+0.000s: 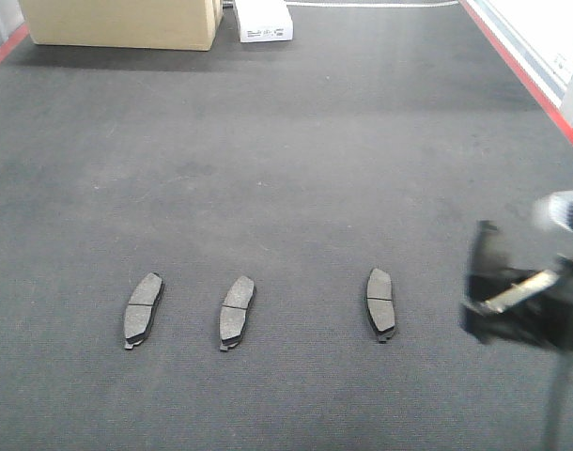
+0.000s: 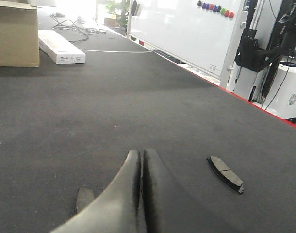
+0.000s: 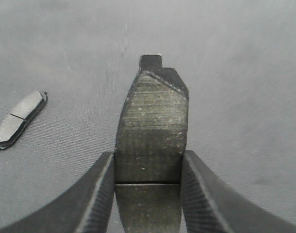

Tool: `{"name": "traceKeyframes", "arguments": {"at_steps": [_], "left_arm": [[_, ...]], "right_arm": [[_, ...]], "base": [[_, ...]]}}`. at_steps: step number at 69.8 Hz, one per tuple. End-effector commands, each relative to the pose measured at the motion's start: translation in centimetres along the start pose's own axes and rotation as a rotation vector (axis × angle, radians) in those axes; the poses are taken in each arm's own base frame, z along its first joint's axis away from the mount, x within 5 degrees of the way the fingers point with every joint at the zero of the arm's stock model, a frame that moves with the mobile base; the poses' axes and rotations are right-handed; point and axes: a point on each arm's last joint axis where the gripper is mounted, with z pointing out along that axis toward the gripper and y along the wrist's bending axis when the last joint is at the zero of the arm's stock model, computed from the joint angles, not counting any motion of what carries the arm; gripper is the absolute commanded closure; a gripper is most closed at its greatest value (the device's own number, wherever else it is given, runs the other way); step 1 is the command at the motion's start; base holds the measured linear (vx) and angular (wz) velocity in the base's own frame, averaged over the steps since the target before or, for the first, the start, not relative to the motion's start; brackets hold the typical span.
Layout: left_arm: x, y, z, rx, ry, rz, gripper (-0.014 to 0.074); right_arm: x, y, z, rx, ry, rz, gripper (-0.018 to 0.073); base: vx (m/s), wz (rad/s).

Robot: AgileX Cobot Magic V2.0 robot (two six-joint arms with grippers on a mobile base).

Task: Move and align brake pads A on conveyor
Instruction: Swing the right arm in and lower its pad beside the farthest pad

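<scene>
Right claw [image 3: 148, 194]: gripping fourth brake pad [image 3: 153, 126], at 4 o'clock.
Left claw [image 2: 140, 165]: resting closed, empty.
Conveyor [image 1: 296, 150]: carrying three brake pads [image 1: 237, 312].

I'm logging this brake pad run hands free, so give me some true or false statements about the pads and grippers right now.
1. Three brake pads lie on the conveyor. True.
2. The right gripper is empty. False: it clamps a fourth pad.
3. The left gripper is shut, holding nothing. True.
4. The cardboard box sits among the pads. False: it stands at the far end.
</scene>
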Motion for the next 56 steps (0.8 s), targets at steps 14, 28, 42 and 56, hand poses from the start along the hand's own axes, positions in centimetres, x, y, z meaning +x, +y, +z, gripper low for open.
{"name": "traceKeyframes", "arguments": {"at_steps": [14,28,42,56], "left_arm": [[-1.3,-0.4,-0.1,0.037,-0.076,-0.003,0.0602],[-1.3,-0.4,-0.1,0.037,-0.076,-0.003,0.0602],[-1.3,-0.4,-0.1,0.037,-0.076,-0.003,0.0602],[-1.3,-0.4,-0.1,0.037,-0.076,-0.003,0.0602]], "right_arm": [[-4.4,1.0,6.7,-0.034,0.042,0.135,0.0524],[-4.4,4.5,11.0,-0.112,0.137,0.117,0.0517],[-4.1,6.9,15.2,-0.146,0.223,0.163,0.0505],[-4.2,7.6,18.6,-0.15,0.269,0.261,0.0499]], "base": [[0.0,0.0],[0.0,0.0],[0.0,0.0],[0.0,0.0]]}}
